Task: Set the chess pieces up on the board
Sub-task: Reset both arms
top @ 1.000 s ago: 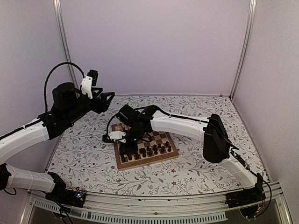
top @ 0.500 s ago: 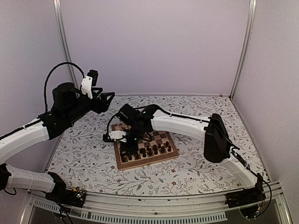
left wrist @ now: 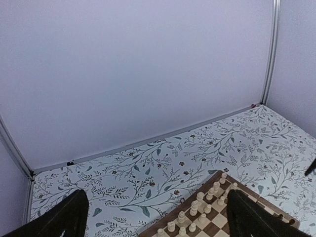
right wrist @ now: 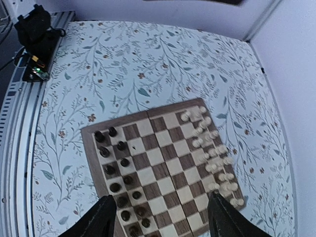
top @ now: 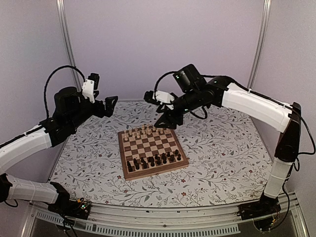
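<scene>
The board (top: 152, 146) lies at a slight angle, a little left of the middle of the floral table cover. Dark chess pieces (top: 154, 160) fill its two near rows and pale ones (top: 143, 132) line the far rows. My right gripper (top: 167, 122) hangs high above the board's far edge, open, nothing between its fingers. From the right wrist view the board (right wrist: 88, 151) lies far below the gripper (right wrist: 165, 222), dark pieces (right wrist: 118, 168) left, pale pieces (right wrist: 212, 153) right. My left gripper (top: 109, 104) is raised at the far left, open and empty. The left wrist view shows the gripper (left wrist: 158, 222), the board's corner (left wrist: 177, 208) and pale pieces (left wrist: 202, 207).
An aluminium rail (top: 148, 219) with the arm bases runs along the table's near edge; a small circuit board (top: 79, 205) sits at its left end. Plain walls with metal posts (top: 66, 44) close in the back and both sides.
My right arm has lifted off the board's left side and swung up and back above the far edge, its jaws opening on the way. The left arm has hardly shifted.
</scene>
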`<state>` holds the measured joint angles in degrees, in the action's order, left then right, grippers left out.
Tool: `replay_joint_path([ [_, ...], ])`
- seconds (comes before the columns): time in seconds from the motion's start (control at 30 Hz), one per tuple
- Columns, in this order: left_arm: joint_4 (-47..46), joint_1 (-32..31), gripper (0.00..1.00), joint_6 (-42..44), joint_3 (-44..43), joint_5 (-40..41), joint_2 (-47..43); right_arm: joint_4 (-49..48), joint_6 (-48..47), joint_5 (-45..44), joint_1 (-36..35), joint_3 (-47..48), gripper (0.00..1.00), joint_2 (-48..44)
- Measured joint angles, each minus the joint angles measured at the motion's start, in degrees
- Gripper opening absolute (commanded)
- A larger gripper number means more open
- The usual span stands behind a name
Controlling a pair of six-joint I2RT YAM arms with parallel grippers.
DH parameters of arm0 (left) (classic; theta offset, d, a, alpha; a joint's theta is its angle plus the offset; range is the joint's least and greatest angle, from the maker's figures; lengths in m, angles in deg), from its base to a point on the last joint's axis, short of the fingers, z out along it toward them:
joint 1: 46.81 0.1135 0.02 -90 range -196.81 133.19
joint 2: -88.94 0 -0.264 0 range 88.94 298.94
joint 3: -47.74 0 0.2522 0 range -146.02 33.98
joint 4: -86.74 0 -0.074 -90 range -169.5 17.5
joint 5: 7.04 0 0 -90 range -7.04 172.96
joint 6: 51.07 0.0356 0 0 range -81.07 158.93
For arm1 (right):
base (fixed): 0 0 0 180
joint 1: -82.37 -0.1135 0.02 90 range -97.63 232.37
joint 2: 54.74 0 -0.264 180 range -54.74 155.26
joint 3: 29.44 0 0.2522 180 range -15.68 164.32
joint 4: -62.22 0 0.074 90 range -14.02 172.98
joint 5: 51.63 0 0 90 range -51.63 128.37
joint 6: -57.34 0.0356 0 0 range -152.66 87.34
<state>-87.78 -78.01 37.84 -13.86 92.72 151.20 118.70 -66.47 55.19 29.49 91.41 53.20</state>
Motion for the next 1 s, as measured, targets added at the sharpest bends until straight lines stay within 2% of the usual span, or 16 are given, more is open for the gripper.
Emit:
replay_joint_path([
  [0.13,0.04,2.29,0.99,-0.76,0.04,1.18,0.22,-4.74,1.36,-1.99,8.76,-10.78,0.80,-5.81],
  [0.17,0.11,3.04,0.99,-1.27,0.02,1.40,0.55,-5.77,1.62,-2.86,10.71,-14.01,0.91,-7.21],
  [0.2,0.28,3.63,0.99,-1.66,-0.04,1.46,0.94,-6.43,1.81,-3.63,12.17,-16.28,0.98,-8.33],
  [0.37,3.43,6.27,0.99,-3.72,-0.96,0.63,3.93,-12.55,4.20,-7.34,20.28,-29.92,0.99,-18.93],
  [0.43,4.28,6.51,0.99,-3.58,-0.96,-0.11,4.00,-15.93,6.25,-6.03,24.74,-34.05,0.99,-24.55],
  [0.53,5.20,6.51,1.00,-2.67,-1.09,-0.04,3.63,-24.33,11.69,-2.99,36.00,-42.10,0.99,-34.45],
  [0.63,9.90,6.43,0.99,-1.81,-3.61,1.33,3.54,-31.89,17.90,-3.93,43.10,-49.86,0.99,-41.42],
  [0.83,16.26,5.35,0.99,-1.05,-8.39,2.58,0.55,-41.83,24.17,-5.84,42.49,-61.35,0.99,-48.02],
  [1.0,16.48,5.31,0.99,1.57,-0.96,1.64,-6.91,-45.88,25.75,-8.28,42.51,-64.00,0.99,-48.35],
])
